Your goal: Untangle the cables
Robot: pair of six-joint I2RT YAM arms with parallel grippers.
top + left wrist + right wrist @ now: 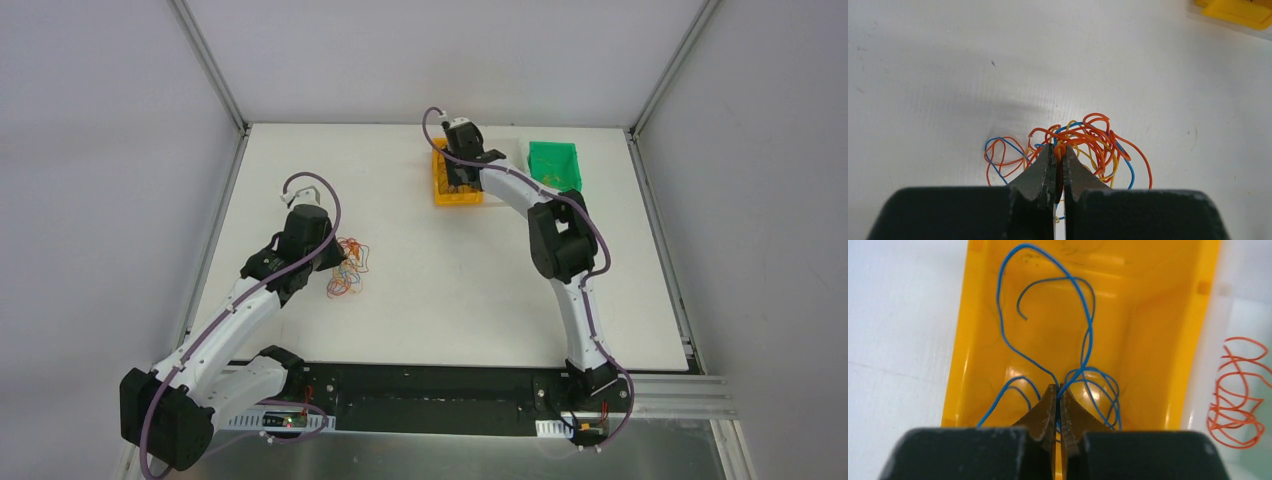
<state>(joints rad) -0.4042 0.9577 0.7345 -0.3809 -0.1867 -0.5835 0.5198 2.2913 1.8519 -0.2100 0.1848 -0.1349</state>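
A small clump of thin orange, yellow and blue cables [348, 266] hangs from my left gripper over the white table at the left. In the left wrist view the clump [1083, 145] sits right at my fingertips. My left gripper [1058, 150] is shut on an orange strand of it. My right gripper [1057, 390] is over the yellow bin [444, 183] at the back and is shut on a blue cable [1083, 320] that hangs looping inside the bin [1158, 330].
A green bin [556, 165] stands right of the yellow one, with a clear tray between them. Loose orange cable coils [1240, 390] lie right of the yellow bin in the right wrist view. Grey walls enclose the table.
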